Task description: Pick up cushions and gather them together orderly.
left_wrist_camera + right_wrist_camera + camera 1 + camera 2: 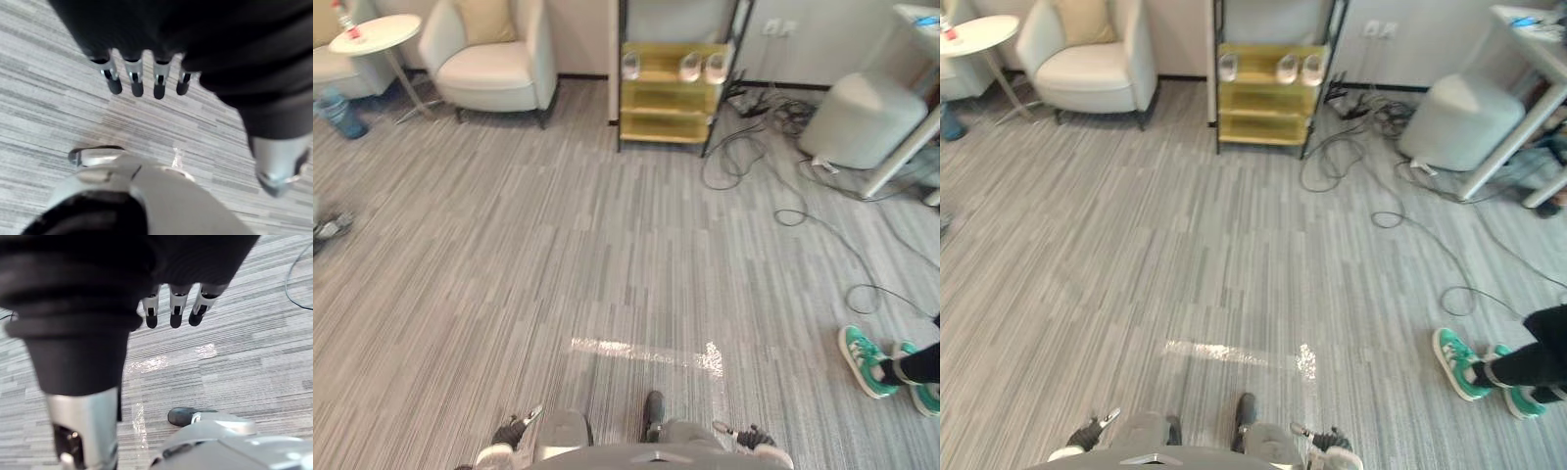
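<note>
A tan cushion (487, 18) leans against the back of a cream armchair (499, 70) at the far left of the room. Another tan cushion (323, 24) shows at the far left edge, on a pale seat. Both hands hang low by my sides, far from the cushions. My left hand (134, 81) has its fingers straight and relaxed over the grey carpet, holding nothing. My right hand (172, 308) is the same, with nothing in it. In the left eye view the left hand (512, 431) and the right hand (751, 437) sit at the bottom edge.
A round white side table (377, 34) stands left of the armchair, a blue bottle (337, 113) on the floor by it. A yellow shelf unit (671, 93) stands at the back, a grey pouf (862, 117) and loose cables (754, 147) to its right. A person's green shoes (867, 360) are at the right.
</note>
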You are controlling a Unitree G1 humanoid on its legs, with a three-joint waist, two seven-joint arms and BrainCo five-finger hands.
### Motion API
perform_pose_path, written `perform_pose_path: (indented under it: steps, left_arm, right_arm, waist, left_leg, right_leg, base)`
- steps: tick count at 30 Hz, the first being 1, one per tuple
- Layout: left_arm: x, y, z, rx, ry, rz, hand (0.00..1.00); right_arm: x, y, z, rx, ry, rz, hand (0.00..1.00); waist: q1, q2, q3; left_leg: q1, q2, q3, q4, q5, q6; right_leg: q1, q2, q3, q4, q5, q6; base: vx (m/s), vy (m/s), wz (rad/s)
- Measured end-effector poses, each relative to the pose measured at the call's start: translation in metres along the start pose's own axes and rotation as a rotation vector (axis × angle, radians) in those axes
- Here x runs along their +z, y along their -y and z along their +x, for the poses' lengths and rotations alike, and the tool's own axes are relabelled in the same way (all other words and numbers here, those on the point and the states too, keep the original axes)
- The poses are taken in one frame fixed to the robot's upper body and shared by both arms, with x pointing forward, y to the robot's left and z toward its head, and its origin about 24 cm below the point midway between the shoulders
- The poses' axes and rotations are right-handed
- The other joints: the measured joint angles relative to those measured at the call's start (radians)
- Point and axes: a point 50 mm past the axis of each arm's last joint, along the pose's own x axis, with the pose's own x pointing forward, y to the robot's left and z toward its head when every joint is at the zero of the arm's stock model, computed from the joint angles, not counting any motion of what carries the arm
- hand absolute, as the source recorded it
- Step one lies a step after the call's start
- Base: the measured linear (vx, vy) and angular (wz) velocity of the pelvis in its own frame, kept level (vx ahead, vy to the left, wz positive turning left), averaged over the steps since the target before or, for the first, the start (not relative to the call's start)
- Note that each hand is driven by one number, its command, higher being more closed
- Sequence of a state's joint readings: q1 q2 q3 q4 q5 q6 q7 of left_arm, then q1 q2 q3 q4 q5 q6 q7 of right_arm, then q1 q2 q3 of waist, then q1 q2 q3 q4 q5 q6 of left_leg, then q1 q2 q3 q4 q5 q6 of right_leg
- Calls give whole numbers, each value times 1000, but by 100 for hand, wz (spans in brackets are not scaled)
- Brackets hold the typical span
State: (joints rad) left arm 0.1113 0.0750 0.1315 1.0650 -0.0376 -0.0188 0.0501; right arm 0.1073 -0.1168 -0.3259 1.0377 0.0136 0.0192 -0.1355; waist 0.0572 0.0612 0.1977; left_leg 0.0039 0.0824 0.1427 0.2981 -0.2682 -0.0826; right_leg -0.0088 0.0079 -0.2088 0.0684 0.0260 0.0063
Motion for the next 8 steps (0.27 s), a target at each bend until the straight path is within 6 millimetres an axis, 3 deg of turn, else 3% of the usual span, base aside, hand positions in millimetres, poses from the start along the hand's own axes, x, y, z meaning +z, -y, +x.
perform_pose_path:
  steps: [3, 4, 8]
  left_arm:
    - [-4, 5, -1, -4, -13, -30, 0]
    - [-5, 4, -1, -4, -19, -27, 0]
    - [-2, 3, 0, -13, -13, -19, 0]
  right_arm:
    - [-7, 4, -1, -19, -21, 9, 0]
    - [-10, 6, -2, -21, -29, 4, 0]
    - [-12, 6, -2, -21, -37, 6, 0]
  waist:
    - [-1, 17, -9]
    - [-4, 15, -21]
    - [-3, 5, -52]
  left_leg:
    - [61, -10, 35, -33, 16, 16]
    - [77, -28, 25, -54, 36, 45]
    - [92, -62, -26, -82, 60, 60]
  right_leg:
    - [42, -2, 45, -29, 14, -3]
    - [47, -4, 58, -49, 19, 4]
    - [63, -12, 77, -104, 33, 14]
  base:
    - [186, 165, -28]
    - [230, 125, -34]
    - [163, 43, -15]
